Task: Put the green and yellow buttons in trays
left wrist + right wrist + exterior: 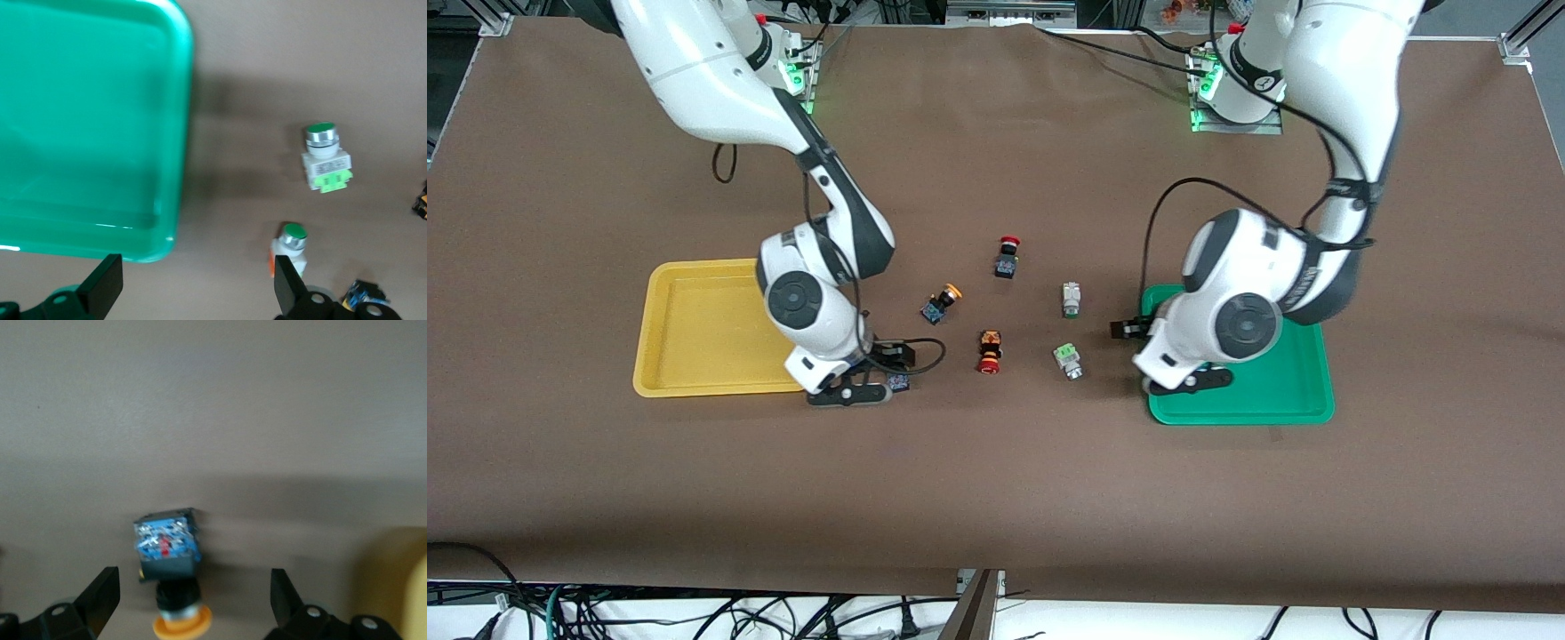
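The yellow tray [694, 329] lies at the right arm's end and the green tray [1263, 391] at the left arm's end. One yellow button [941, 302] lies between them. A second yellow button [898, 382] [167, 550] sits on the table between the spread fingers of my open right gripper [876, 378] [192, 607], untouched. Two green buttons [1071, 299] [1067, 359] lie beside the green tray. My left gripper [1169, 356] [195, 293] hangs open over that tray's [87, 133] corner and bare table. One green button [292, 243] is close to a finger [287, 287]; the other [327, 157] lies apart.
Two red-capped switches [1007, 256] [989, 352] lie among the buttons in the middle of the brown table. Both arm bases stand at the table edge farthest from the front camera. Cables hang below the edge nearest the front camera.
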{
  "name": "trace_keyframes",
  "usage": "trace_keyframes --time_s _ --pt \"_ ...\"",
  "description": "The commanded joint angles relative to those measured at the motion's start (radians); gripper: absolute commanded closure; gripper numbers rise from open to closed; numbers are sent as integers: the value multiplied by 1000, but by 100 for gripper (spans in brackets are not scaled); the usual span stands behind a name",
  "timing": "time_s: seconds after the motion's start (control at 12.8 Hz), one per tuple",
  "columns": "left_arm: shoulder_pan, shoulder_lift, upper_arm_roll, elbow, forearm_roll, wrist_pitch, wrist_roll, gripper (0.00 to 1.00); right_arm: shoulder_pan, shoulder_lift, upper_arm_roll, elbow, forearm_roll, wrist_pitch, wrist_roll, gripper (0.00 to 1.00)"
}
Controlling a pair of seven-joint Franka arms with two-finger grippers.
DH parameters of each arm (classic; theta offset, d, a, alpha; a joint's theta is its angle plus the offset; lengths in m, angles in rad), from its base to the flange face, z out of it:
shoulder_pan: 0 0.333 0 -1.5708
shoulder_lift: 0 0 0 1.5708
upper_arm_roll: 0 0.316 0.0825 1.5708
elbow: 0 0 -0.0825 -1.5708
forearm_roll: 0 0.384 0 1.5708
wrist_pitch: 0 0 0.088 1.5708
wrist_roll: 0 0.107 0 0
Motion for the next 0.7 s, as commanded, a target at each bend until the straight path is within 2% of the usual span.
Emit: trace_keyframes --time_s 0.0,0.23,0.39,0.47,0.62 --pt "-78 39 16 -9 -18 68 -76 0 7 26 -7 17 16 18 11 6" --pt "-122 40 16 -113 -19 134 -84 0 9 32 -7 -2 18 30 11 46" --pt "-155 42 16 -162 -21 189 -134 0 -4 20 -7 0 18 3 -7 87" --pt "-173 42 16 -173 -21 208 -156 0 -16 -2 -8 1 16 -54 -15 100" --pt "-184 42 14 -187 -21 211 -161 0 -54 -72 -17 0 16 -164 -85 100"
